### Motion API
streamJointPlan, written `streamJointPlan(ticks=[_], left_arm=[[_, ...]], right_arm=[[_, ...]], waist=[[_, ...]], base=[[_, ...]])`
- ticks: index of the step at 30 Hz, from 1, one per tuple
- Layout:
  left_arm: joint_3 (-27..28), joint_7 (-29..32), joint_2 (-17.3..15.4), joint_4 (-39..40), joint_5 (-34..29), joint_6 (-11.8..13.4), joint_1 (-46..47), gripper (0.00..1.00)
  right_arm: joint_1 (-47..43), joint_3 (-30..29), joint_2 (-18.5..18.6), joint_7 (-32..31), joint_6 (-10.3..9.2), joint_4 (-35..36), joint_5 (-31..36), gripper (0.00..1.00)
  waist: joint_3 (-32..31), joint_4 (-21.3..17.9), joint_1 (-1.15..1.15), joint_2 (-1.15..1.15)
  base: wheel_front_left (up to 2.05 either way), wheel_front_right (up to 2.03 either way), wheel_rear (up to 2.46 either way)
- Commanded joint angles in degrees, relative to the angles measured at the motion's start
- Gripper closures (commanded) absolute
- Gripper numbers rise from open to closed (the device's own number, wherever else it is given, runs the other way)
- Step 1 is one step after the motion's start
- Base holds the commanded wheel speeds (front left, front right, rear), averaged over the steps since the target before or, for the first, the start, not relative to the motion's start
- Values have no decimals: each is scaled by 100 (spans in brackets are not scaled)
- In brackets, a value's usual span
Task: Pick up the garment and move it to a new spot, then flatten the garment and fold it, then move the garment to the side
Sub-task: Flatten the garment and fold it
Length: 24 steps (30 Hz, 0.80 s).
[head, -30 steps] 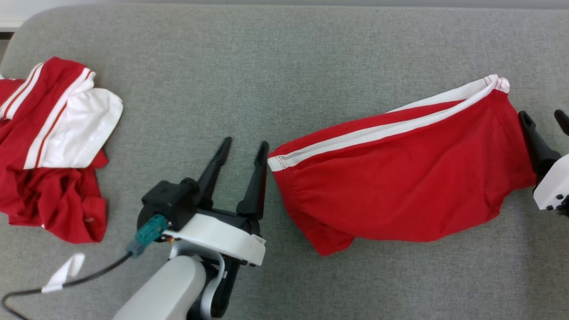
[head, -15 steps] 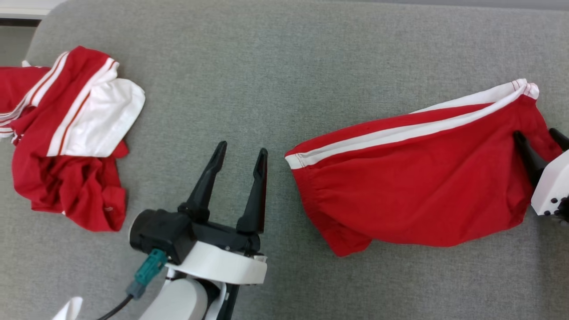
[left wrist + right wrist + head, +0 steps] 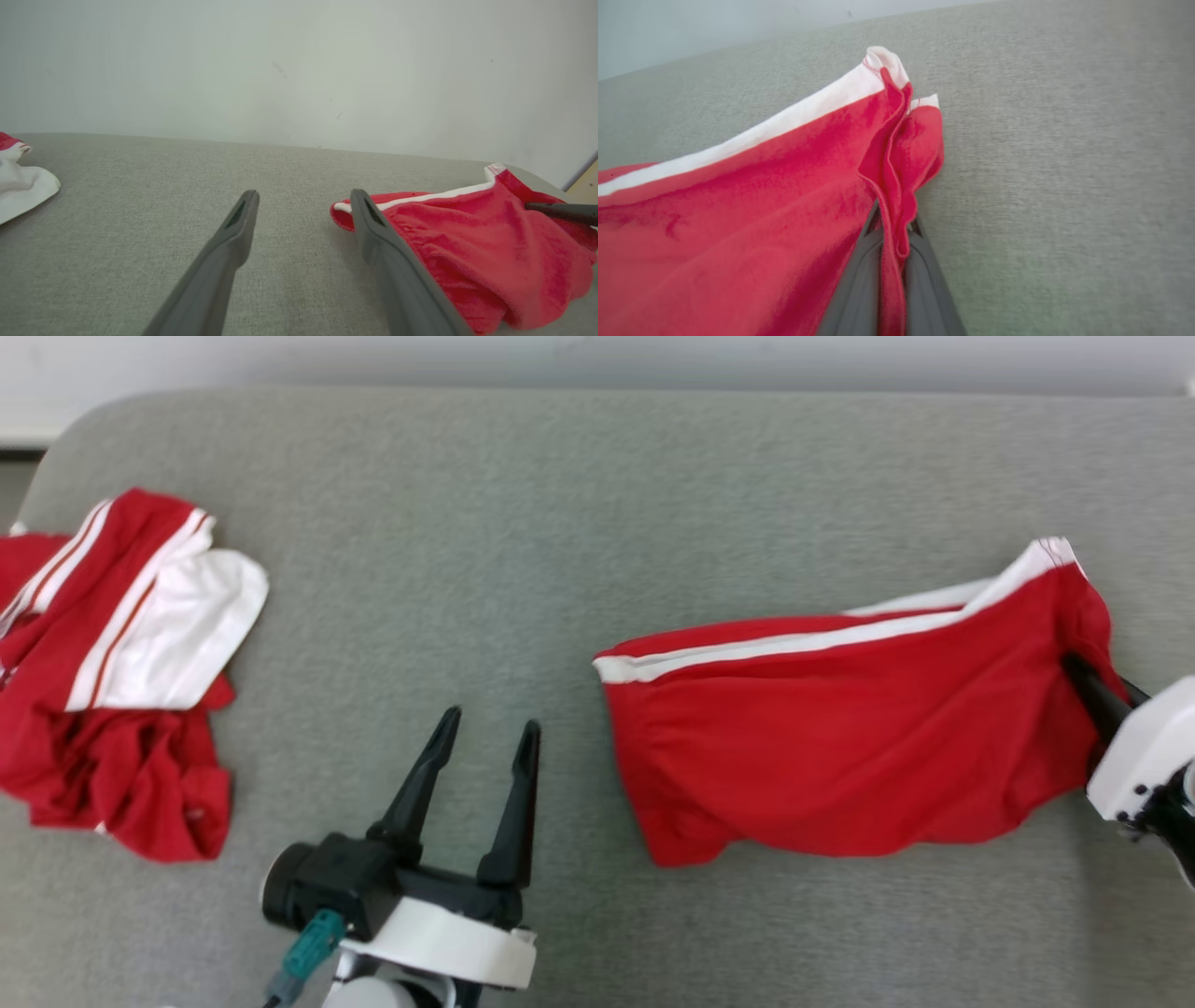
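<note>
Pinching the right edge of the red fabric garment with white side stripes [image 3: 840, 747], right gripper [image 3: 896, 218] is clamped on a fold; garment lies right of centre on the grey fabric surface [image 3: 523, 523]; left gripper [image 3: 492, 717] fingers apart, near its left end, not touching; crumpled red-and-white cloth pile [image 3: 121, 653] far left.

Garment [image 3: 840, 756] right, clothes pile [image 3: 121, 747] left.

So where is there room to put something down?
Biggest bare patch: the middle of the grey top, between the crumpled red pile on the left and the red garment in the right hand. The back strip is bare too. The open left hand crowds the front.
</note>
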<state>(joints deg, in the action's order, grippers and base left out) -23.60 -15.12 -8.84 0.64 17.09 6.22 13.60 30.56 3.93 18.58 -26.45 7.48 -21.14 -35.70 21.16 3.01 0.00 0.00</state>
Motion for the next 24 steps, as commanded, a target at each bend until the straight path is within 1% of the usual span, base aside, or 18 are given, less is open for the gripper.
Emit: streamJointPlan(ticks=[1,8,11,12,16,20,24], left_arm=[[40,-2,-15,-15,-82,-25,-87,0],[231,-3,-91,-142,-257,-185,-454,0],[284,-2,-92,-182,-318,-255,-555,0],[314,-3,-74,-214,-344,-296,-582,0],[317,-3,-15,-283,-417,-369,-619,0],[301,-3,38,-338,-468,-424,-598,0],[297,-3,117,-413,-493,-504,-588,0]], right_arm=[[-83,-58,60,30,0,-39,-37,100],[-533,-574,170,202,0,-237,-151,100],[-642,-844,194,303,0,-375,-82,100],[-666,-1013,210,376,0,-450,-31,100],[-573,-1233,167,461,0,-445,100,100],[-443,-1255,144,447,0,-281,224,100],[-344,-948,-7,268,0,141,310,100]], waist=[[-173,-186,0,0],[-468,-523,0,0],[-523,-597,0,0],[-544,-622,0,0],[-568,-628,0,0],[-582,-569,0,0],[-625,-446,0,0]], base=[[0,0,0],[0,0,0],[0,0,0],[0,0,0],[0,0,0],[0,0,0],[0,0,0]])
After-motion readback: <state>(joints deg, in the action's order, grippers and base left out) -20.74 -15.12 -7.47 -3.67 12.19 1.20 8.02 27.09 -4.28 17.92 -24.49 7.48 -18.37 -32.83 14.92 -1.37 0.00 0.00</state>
